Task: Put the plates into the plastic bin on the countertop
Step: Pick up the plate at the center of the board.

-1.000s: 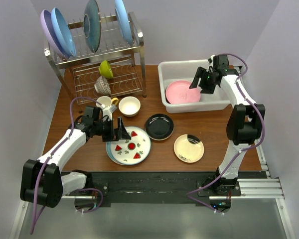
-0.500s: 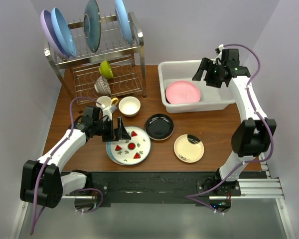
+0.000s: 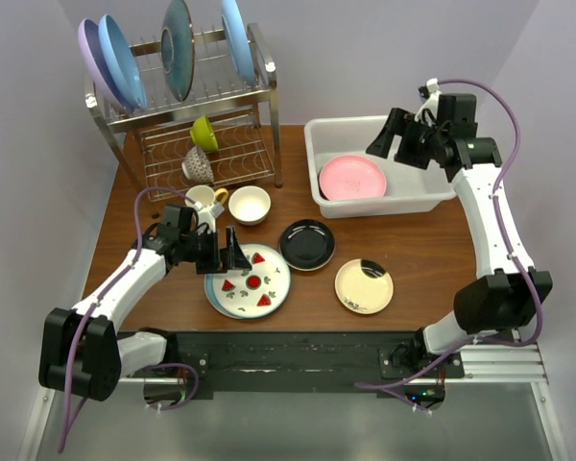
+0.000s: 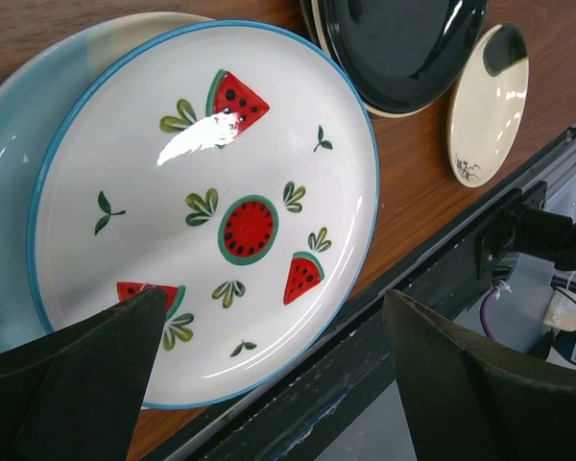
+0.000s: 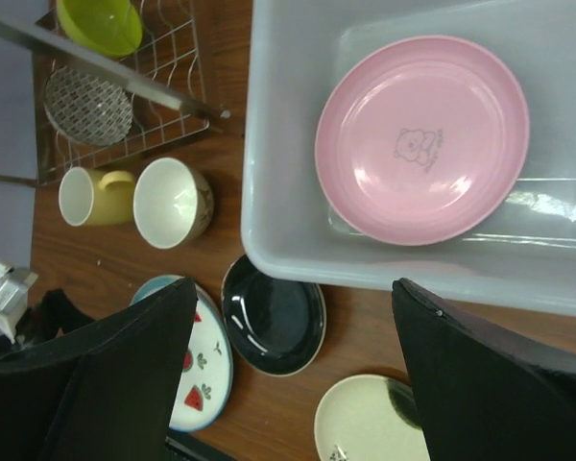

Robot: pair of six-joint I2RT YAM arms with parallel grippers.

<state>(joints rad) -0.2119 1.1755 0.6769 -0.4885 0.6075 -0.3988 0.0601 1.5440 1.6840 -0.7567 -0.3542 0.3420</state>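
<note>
One pink round plate (image 3: 352,177) lies flat inside the white rectangular plastic bin (image 3: 346,126), at the far right of the reddish-brown wood-grain worktop (image 3: 413,240). Right hand (image 3: 392,149) hangs above the bin's far side, clear of the pink plate, spread wide, nothing held. Left hand (image 4: 274,296) sits low over the left edge of the white round plate with red fruit slices (image 4: 221,173), fully spread, nothing gripped. That plate rests on a teal-and-cream plate (image 4: 10,173). Glossy black round plate (image 3: 307,244) and small cream round plate (image 3: 364,285) lie on the worktop outside the bin.
</note>
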